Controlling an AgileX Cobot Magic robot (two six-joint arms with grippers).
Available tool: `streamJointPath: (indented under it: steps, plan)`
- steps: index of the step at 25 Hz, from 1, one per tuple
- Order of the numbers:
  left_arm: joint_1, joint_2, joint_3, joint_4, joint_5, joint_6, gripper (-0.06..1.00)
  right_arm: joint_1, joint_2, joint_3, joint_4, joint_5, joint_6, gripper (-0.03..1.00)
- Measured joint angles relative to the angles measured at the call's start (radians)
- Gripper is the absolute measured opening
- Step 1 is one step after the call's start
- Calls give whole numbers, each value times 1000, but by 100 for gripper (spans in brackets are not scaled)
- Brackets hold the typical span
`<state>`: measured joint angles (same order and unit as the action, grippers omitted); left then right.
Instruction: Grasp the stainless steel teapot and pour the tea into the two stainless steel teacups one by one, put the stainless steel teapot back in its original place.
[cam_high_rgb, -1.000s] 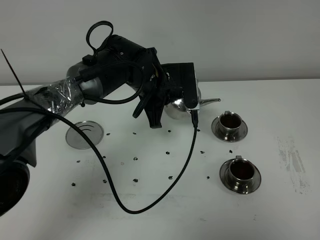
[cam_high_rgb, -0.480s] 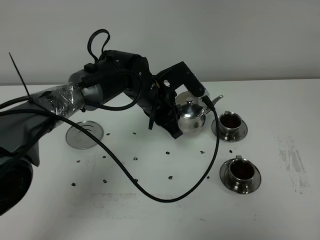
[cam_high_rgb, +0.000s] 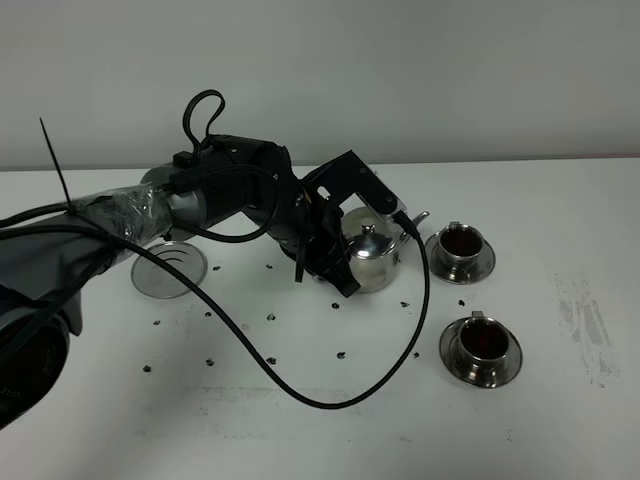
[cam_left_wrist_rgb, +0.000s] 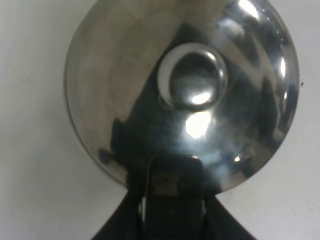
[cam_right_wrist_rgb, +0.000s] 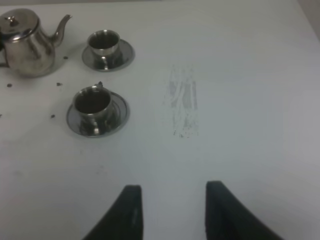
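Observation:
The stainless steel teapot (cam_high_rgb: 374, 260) stands upright left of the cups, its spout pointing at the far one. My left gripper (cam_high_rgb: 340, 262) is shut on its loop handle. In the left wrist view I look down on the teapot lid (cam_left_wrist_rgb: 125, 90) and its knob (cam_left_wrist_rgb: 194, 82), with the left gripper (cam_left_wrist_rgb: 172, 192) closed at the rim. The two stainless steel teacups, far (cam_high_rgb: 460, 246) and near (cam_high_rgb: 481, 343), sit on saucers, and both hold reddish-brown tea. The right wrist view shows the teapot (cam_right_wrist_rgb: 27, 42), both teacups (cam_right_wrist_rgb: 104, 44) (cam_right_wrist_rgb: 93, 104), and my right gripper (cam_right_wrist_rgb: 172, 202) open over bare table.
A round steel disc (cam_high_rgb: 170, 268) lies on the white table (cam_high_rgb: 300, 440) left of the teapot. Dark specks (cam_high_rgb: 272, 318) are scattered around the pot. A black cable (cam_high_rgb: 330, 398) loops across the front. A grey smudge (cam_high_rgb: 585, 320) marks the right side.
The teapot has swung back from the far cup to upright and come down, moving slightly left and toward the front. The left arm lowered with it.

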<state>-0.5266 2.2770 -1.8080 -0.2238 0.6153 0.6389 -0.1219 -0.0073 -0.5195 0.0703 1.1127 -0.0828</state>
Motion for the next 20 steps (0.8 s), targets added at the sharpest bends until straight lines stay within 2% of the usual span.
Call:
streamJointPath:
  steps: [9,14,20]
  plan:
    - [37,-72,3,7,11,-2,22,0,0,0,0,0,0,29]
    - [88,-137,15,45,25,-65,22,0,0,0,0,0,0,29]
    - [168,-243,196,50,-4,-83,22,0,0,0,0,0,0,29]
